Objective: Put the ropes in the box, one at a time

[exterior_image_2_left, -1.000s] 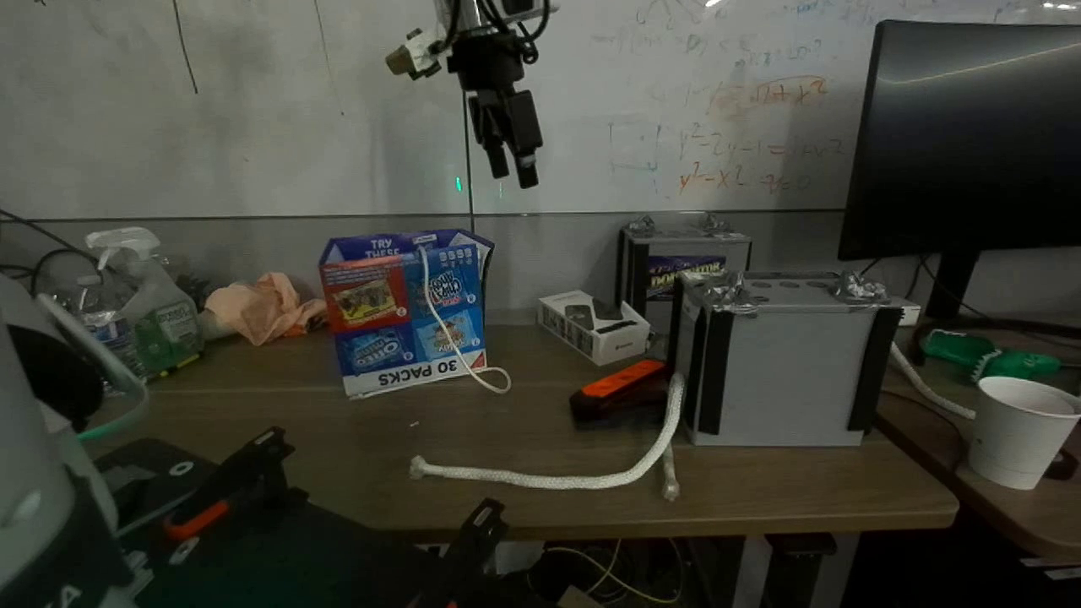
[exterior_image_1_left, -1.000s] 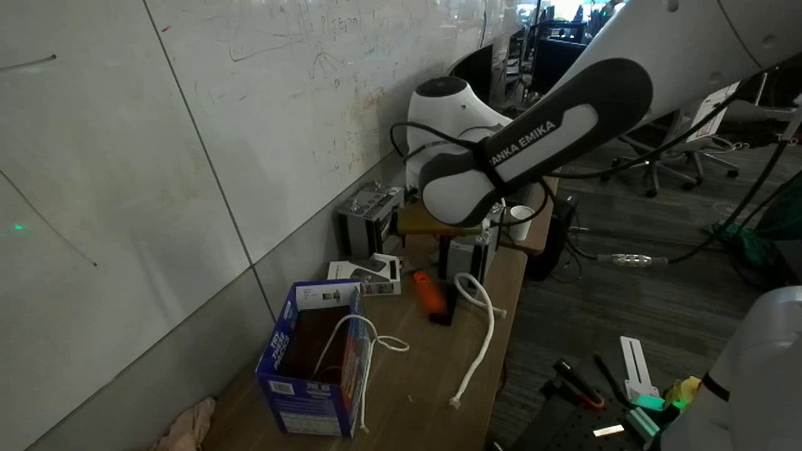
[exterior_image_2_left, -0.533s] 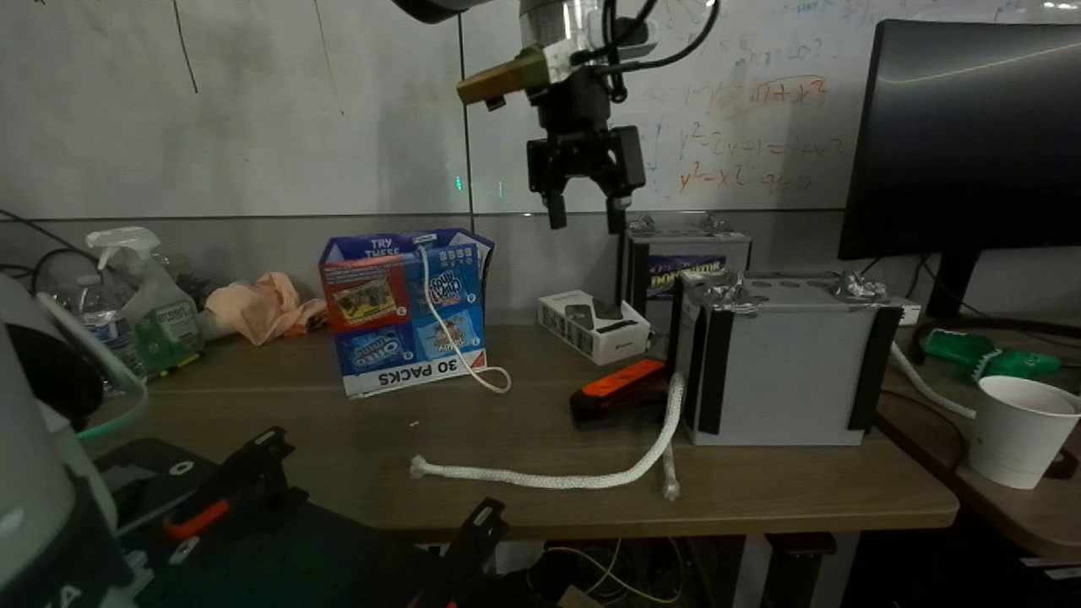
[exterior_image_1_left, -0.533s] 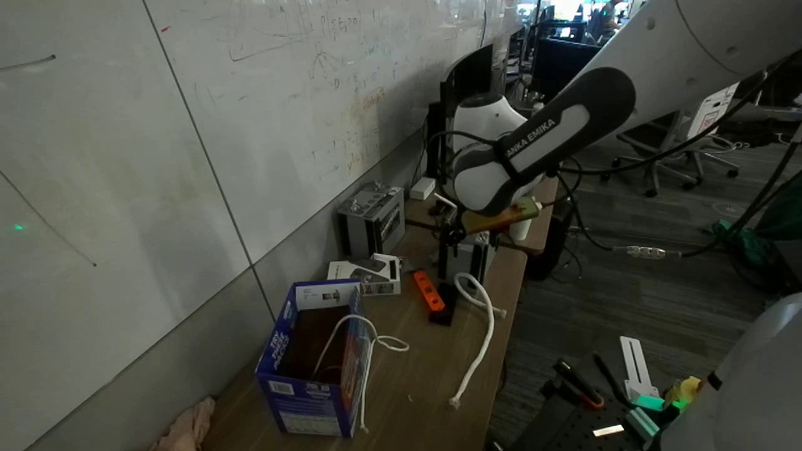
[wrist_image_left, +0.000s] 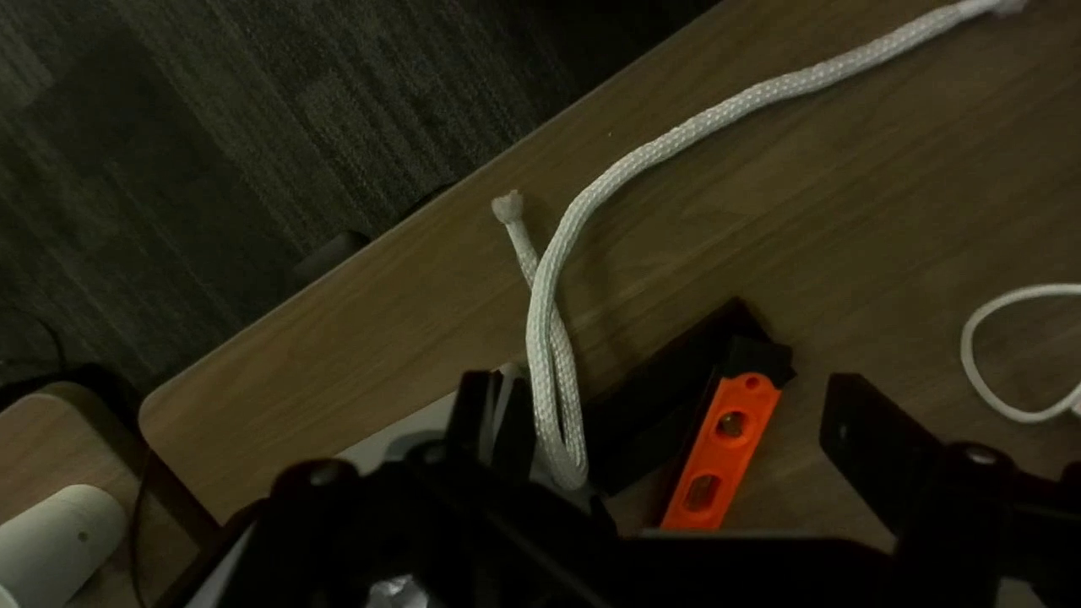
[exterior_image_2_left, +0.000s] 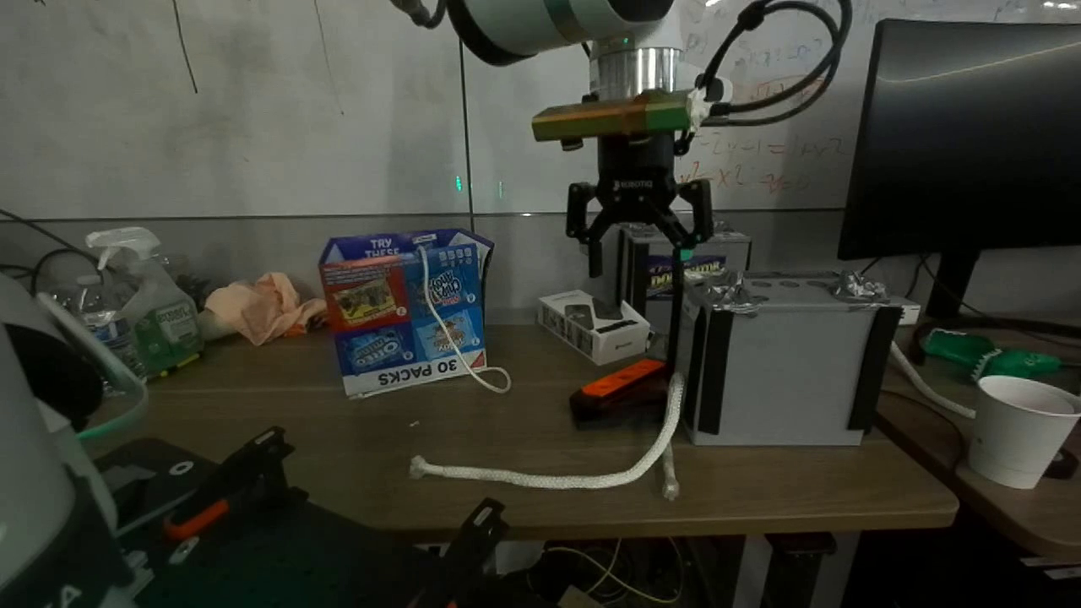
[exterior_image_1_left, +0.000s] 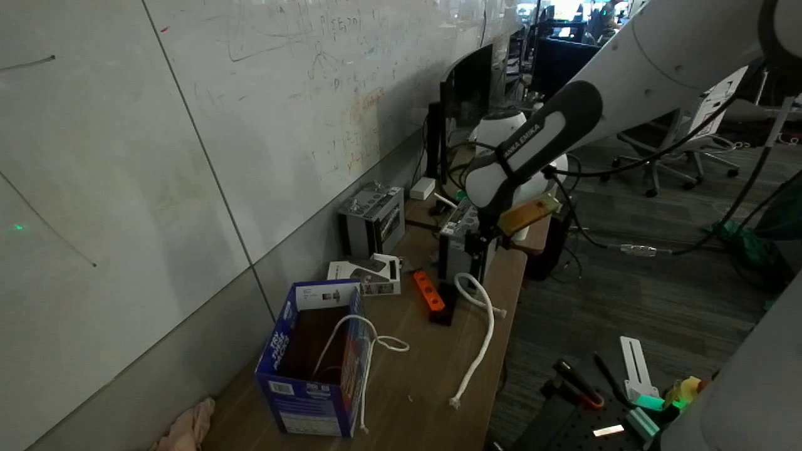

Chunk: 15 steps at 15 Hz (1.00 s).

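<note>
Rope (exterior_image_2_left: 557,482) on table (exterior_image_2_left: 498,431), hand (exterior_image_2_left: 638,270) pointing down, jaws apart

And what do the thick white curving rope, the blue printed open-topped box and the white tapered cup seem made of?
Thick white rope: matte textile, cotton or synthetic; braided weave, fuzzy end.
Blue printed box: likely cardboard, smooth print outside, brown inside.
White tapered cup: probably matte paper; its wall shows no gloss, but plastic is possible.

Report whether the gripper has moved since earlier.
Yes: in an exterior view the gripper has moved toward the picture's right and down, away from the box.
</note>
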Motion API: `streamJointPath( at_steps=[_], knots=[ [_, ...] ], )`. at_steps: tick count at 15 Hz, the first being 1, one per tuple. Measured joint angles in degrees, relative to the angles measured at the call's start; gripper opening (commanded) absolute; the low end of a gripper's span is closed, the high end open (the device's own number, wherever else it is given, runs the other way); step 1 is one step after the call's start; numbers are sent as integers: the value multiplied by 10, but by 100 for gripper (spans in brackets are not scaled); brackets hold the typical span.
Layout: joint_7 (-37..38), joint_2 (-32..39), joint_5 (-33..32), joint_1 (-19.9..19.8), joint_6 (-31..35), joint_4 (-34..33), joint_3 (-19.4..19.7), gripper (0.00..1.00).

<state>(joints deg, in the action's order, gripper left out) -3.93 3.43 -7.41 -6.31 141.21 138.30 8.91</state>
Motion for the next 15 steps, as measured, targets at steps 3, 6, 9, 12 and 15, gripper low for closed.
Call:
streamJointPath(
  at_steps=[3, 6, 9, 12, 15],
  knots=[
    [-57, 44, 1, -4, 36, -2, -3, 100],
    [-96, 79, 3, -12, 76, -1, -4, 100],
    [-116, 112, 24, -28, 130, 1, -10, 100],
    [-134, 148, 54, -52, 186, 1, -26, 100],
    [-162, 179, 86, -87, 222, -3, -57, 100]
  ],
)
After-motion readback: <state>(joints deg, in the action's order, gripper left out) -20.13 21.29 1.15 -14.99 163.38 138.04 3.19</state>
